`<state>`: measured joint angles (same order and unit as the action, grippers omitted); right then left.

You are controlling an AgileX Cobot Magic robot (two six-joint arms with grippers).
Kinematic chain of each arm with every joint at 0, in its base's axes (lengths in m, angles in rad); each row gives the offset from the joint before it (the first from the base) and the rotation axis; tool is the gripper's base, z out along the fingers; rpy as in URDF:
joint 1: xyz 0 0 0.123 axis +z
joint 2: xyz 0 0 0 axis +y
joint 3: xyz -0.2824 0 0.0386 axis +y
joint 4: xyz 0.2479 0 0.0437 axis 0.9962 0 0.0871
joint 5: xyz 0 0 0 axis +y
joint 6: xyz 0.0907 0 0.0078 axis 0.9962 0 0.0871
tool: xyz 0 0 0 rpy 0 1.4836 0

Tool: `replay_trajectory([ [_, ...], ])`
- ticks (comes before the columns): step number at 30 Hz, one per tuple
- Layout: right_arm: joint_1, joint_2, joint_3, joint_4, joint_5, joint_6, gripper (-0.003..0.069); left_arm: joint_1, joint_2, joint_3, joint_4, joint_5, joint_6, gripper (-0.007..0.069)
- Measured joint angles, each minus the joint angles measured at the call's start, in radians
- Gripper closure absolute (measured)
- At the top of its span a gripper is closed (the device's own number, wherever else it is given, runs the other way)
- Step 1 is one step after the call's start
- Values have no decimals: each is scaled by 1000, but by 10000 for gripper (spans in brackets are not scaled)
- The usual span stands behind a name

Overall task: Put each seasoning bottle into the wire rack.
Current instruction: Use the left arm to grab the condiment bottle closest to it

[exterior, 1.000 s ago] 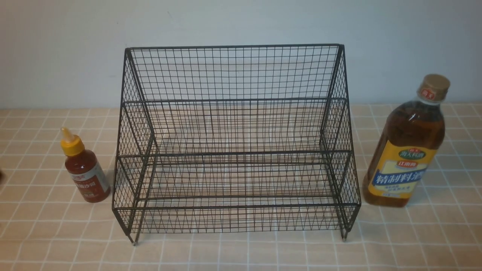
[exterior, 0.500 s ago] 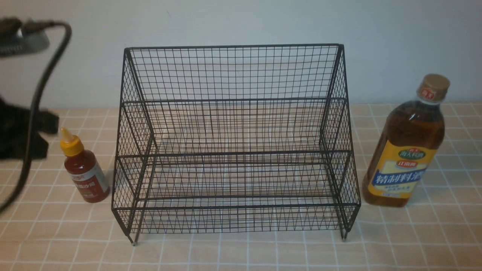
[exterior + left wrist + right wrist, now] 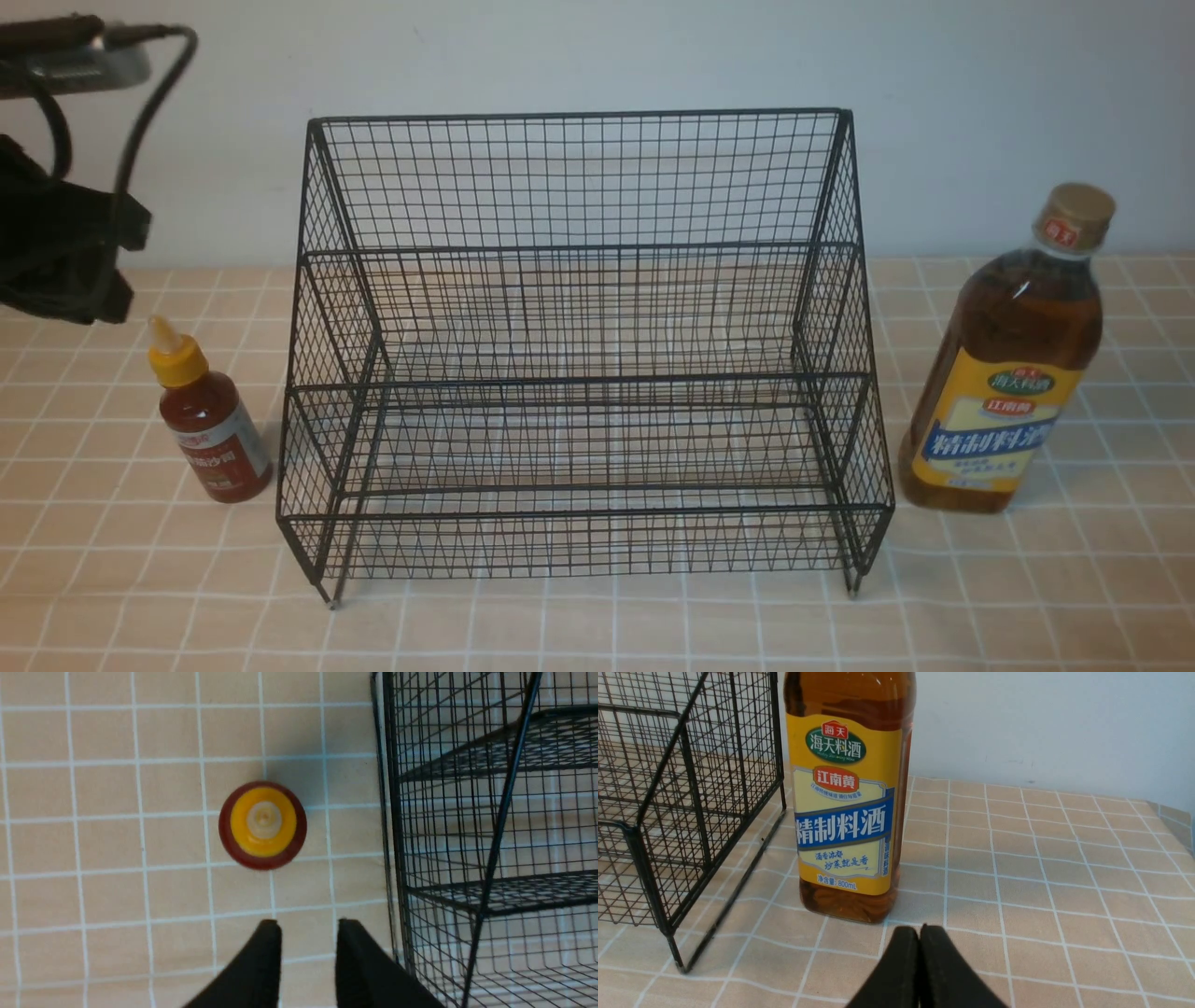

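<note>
The small red-sauce bottle (image 3: 207, 425) with a yellow nozzle cap stands upright on the table just left of the dark wire rack (image 3: 583, 355). The rack holds nothing. The tall amber bottle (image 3: 1013, 359) with a tan cap stands right of the rack. My left gripper (image 3: 308, 926) hangs above the red-sauce bottle (image 3: 262, 825), looking straight down on its cap; its fingers are apart and hold nothing. In the front view only its black body (image 3: 61, 243) shows at the left edge. My right gripper (image 3: 919, 931) is shut and empty, held above the table just before the amber bottle (image 3: 847, 798).
A checked beige tablecloth (image 3: 597, 625) covers the table. A plain pale wall (image 3: 597, 56) stands close behind the rack. A black cable (image 3: 140, 121) loops from the left arm's wrist camera at the top left. The rack's side (image 3: 467, 840) is close beside the left gripper.
My left arm has come into the front view from the left and come down, now lower above the red-sauce bottle. The bottles and rack have not moved.
</note>
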<state>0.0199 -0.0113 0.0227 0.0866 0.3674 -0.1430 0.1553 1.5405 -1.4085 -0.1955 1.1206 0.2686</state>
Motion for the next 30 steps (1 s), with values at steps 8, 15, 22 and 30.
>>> replay_trajectory([
  [8, 0, 0, 0, 0, 0, 0, 673, -3, 104, -1, 28, -121, 29, 38],
  [15, 0, 0, 0, 0, 0, -1, 673, -5, 214, -1, 26, -152, 30, -1],
  [22, 0, 0, 0, 0, 0, -1, 673, -5, 266, -1, 24, -156, 31, 100],
  [30, 0, 0, 0, 0, 0, -2, 673, -7, 265, -8, 20, -118, 29, 337],
])
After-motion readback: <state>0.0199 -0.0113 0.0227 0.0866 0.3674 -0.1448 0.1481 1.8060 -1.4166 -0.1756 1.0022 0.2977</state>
